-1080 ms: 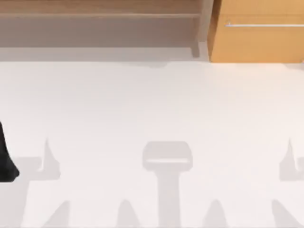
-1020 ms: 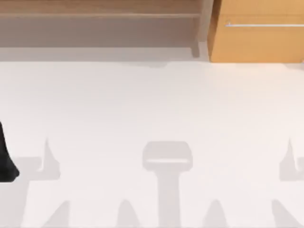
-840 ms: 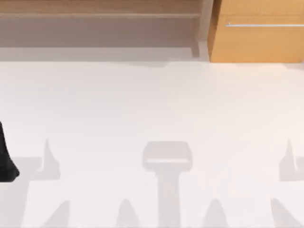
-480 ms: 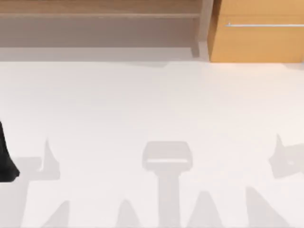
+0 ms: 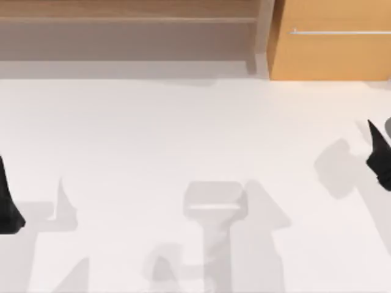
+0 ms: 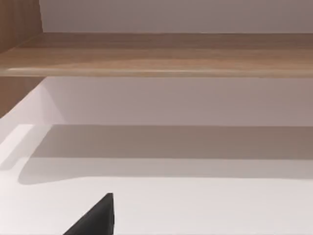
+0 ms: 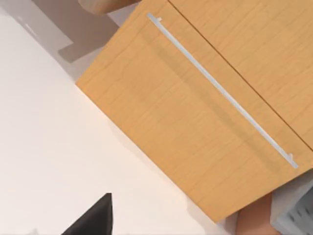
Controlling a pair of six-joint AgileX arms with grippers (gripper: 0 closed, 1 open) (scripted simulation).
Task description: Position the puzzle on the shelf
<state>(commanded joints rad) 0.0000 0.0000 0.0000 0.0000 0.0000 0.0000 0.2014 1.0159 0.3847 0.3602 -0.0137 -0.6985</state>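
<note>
At the counter's (image 5: 183, 134) far edge: shelf (image 5: 128, 24), cabinet (image 5: 333, 43) to its right.
Left tool (image 5: 7, 204) at left edge, right tool (image 5: 380, 155) at right edge; finger state of both cannot be told. Puzzle's place cannot be told.

One shelf (image 5: 128, 24); one drawer cabinet (image 5: 330, 55) with one metal handle (image 5: 339, 32); two arms, left (image 5: 7, 201) and right (image 5: 380, 155); one surface (image 5: 183, 134).

Shelf (image 5: 128, 27) cut off at top and left edges; cabinet (image 5: 333, 52) cut off right.
</note>
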